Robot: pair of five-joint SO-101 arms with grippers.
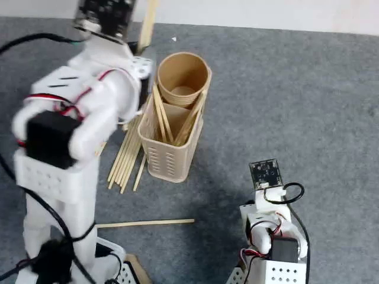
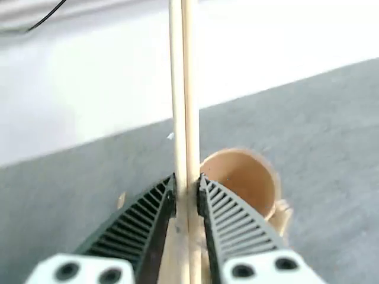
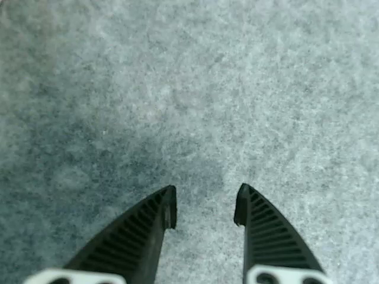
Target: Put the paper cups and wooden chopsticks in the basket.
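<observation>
The left gripper [image 2: 186,184], above the far-left corner of the basket [image 1: 169,161], is clamped on a pair of wooden chopsticks [image 2: 183,89] held upright. A loose bundle of chopsticks [image 1: 123,158] lies on the grey mat [image 1: 308,106] just left of the basket, and a single chopstick [image 1: 145,223] lies in front of it. Inside the basket stand a paper cup [image 1: 182,74] (mouth up) and several leaning chopsticks [image 1: 161,118]. Right of the basket and nearer, the right gripper [image 3: 204,208] hangs over the mat, jaws partly apart, holding nothing.

cup [image 1: 177,65]: brown paper, matt, smooth
basket [image 1: 169,158]: beige plastic, slotted, slight sheen
chopsticks [image 1: 124,160] beside basket: pale bare wood, matt
table cover [image 1: 296,106]: grey cloth, felt-like, rough, matt
left gripper [image 2: 187,180], fingers [image 2: 148,219]: black plastic, ribbed, matt
arm shells [image 1: 100,100]: white plastic, smooth, faintly glossy
</observation>
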